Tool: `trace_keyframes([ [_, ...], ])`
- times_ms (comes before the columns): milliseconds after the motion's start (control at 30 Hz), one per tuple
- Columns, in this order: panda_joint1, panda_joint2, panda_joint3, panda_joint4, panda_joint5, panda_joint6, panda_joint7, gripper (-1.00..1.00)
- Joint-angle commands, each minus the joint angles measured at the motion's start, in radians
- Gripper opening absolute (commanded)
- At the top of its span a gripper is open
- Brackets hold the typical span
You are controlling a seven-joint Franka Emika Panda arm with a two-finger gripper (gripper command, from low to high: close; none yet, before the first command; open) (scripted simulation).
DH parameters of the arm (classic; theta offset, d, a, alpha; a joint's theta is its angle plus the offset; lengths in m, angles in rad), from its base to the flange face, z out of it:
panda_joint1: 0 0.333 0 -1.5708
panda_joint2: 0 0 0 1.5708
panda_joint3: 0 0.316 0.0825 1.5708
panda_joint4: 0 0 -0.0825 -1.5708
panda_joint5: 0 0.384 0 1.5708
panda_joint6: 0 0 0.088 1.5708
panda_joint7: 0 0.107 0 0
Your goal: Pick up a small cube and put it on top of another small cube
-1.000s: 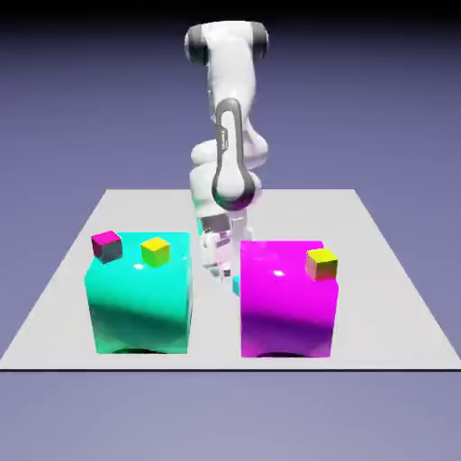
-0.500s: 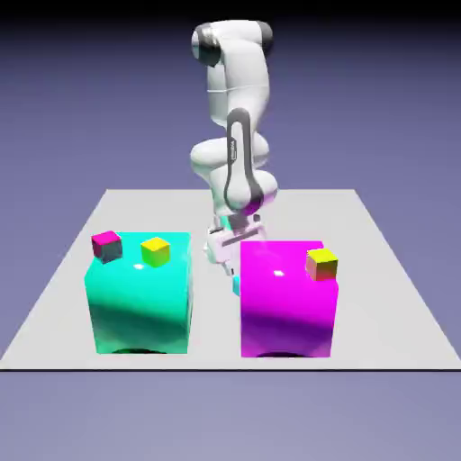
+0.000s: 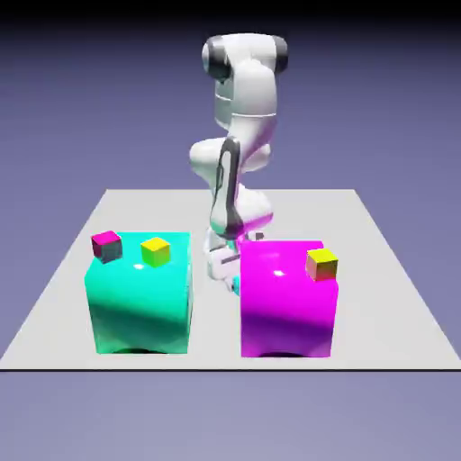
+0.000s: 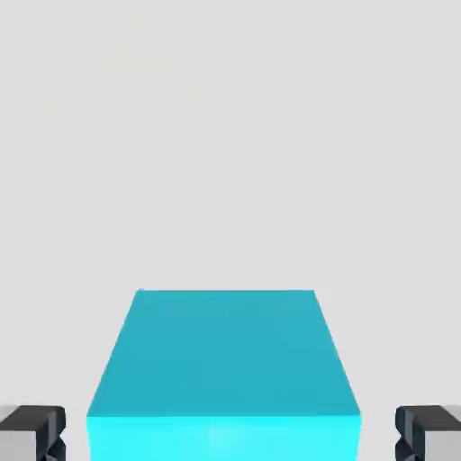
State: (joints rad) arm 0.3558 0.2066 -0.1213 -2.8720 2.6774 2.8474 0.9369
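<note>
The small cube (image 4: 225, 369), plain cyan-blue, fills the lower middle of the hand view, lying on the light table. My gripper (image 4: 230, 434) is open, with one grey fingertip (image 4: 31, 432) on each side of the cube and a small gap on both sides. In the exterior view the gripper (image 3: 227, 268) is low over the table, behind the gap between the two big blocks. Only a sliver of the small cube (image 3: 236, 285) shows there, beside the magenta block's left edge.
A large cyan block (image 3: 140, 306) carries a small magenta-topped cube (image 3: 106, 244) and a small yellow-topped cube (image 3: 155, 250). A large magenta block (image 3: 288, 311) at the right carries another yellow-topped cube (image 3: 321, 264). The gripper is close to the magenta block's back left corner.
The arm's shoulder and elbow have swung toward the exterior view's right. The hand has come lower, down to the table behind the two big blocks.
</note>
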Motion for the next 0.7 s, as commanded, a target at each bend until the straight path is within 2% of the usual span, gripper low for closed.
trace_keyframes([
  [0,0.000,0.000,0.000,0.000,0.000,0.000,0.000,-1.00],
  [333,0.085,-0.362,0.008,-0.151,-0.311,0.208,0.400,-1.00],
  [533,-0.005,-0.361,0.070,-0.145,-0.486,0.153,0.341,-1.00],
  [667,-0.014,-0.361,0.002,-0.134,-0.660,0.147,0.266,-1.00],
])
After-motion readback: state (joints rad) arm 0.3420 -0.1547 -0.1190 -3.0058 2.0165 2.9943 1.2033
